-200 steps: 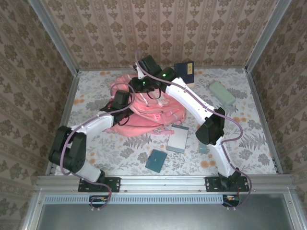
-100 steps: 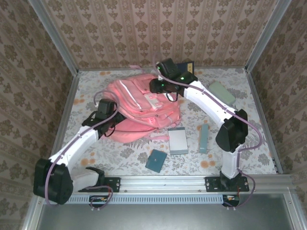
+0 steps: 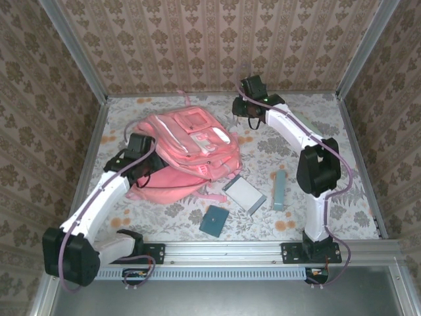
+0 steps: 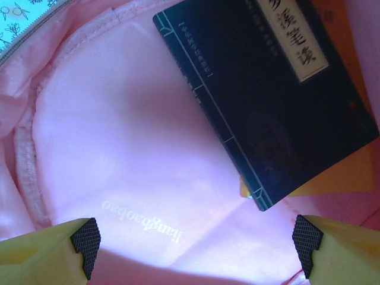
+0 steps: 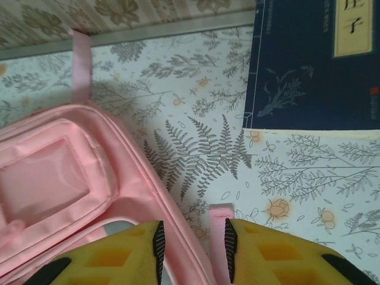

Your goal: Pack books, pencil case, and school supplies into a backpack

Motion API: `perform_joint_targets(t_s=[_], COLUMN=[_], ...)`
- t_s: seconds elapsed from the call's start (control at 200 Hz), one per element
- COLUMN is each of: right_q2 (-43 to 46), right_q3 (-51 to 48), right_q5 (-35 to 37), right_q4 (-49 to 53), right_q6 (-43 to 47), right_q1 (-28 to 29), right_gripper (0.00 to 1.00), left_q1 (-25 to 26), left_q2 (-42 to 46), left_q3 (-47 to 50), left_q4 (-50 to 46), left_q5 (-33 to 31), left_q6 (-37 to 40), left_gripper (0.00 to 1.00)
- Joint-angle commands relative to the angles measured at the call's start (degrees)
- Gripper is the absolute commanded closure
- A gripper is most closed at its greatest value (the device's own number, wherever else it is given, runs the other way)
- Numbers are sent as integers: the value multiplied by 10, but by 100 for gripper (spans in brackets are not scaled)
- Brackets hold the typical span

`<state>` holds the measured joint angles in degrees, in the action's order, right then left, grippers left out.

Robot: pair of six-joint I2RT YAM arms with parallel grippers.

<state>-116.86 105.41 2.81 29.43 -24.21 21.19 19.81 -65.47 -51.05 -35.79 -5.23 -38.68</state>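
The pink backpack (image 3: 191, 141) lies at the table's back left. My left gripper (image 3: 139, 172) reaches into its near-left opening. In the left wrist view the left gripper (image 4: 196, 237) stands open over the pink lining (image 4: 119, 148), with a navy book with a pale label (image 4: 267, 95) lying on an orange-yellow book (image 4: 350, 172) inside. My right gripper (image 3: 245, 112) hovers at the back. Its jaws (image 5: 192, 246) stand apart over the backpack's edge (image 5: 53, 172) and a loose pink strap end (image 5: 220, 212), gripping nothing. Another navy book (image 5: 309, 65) lies just beyond. The pencil case is hidden.
A grey-white book (image 3: 245, 194), a slim pale-teal box (image 3: 279, 189) and a dark-teal pad (image 3: 214, 220) lie on the near part of the floral table (image 3: 342, 197). Patterned walls close in the back and sides, and a metal rail (image 3: 223, 250) runs along the front.
The right gripper has left the backpack and swung to the back right, towards the navy book. The backpack has turned and shifted left. The grey-white book has been skewed.
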Motion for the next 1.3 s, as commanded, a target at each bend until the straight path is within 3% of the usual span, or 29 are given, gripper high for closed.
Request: perform_joint_targets(t_s=[0.0, 0.355, 0.745, 0.955, 1.09, 1.14, 1.295], right_q2=[-18, -35, -82, -142, -189, -203, -249], right_q3=[19, 11, 45, 94, 139, 147, 190], right_q5=[-11, -4, 9, 8, -5, -18, -31], right_q4=[-4, -6, 0, -12, -28, -48, -78], right_q6=[-6, -2, -6, -23, -48, -68, -111], right_q1=[3, -1, -38, -68, -89, -98, -114], right_gripper=[65, 64, 64, 68, 84, 92, 96], left_q1=[-1, -67, -196, -198, -188, -179, -138], left_q2=[-46, -123, -85, -41, 8, 26, 54], left_q3=[-62, -86, -96, -123, -127, -126, -130], left_q4=[-79, -227, -240, -243, -213, -201, -181], left_q5=[-29, -91, -76, -33, 23, 35, 41], left_q6=[55, 60, 50, 54, 46, 39, 28], left_gripper=[13, 10, 9, 9, 9, 3, 0])
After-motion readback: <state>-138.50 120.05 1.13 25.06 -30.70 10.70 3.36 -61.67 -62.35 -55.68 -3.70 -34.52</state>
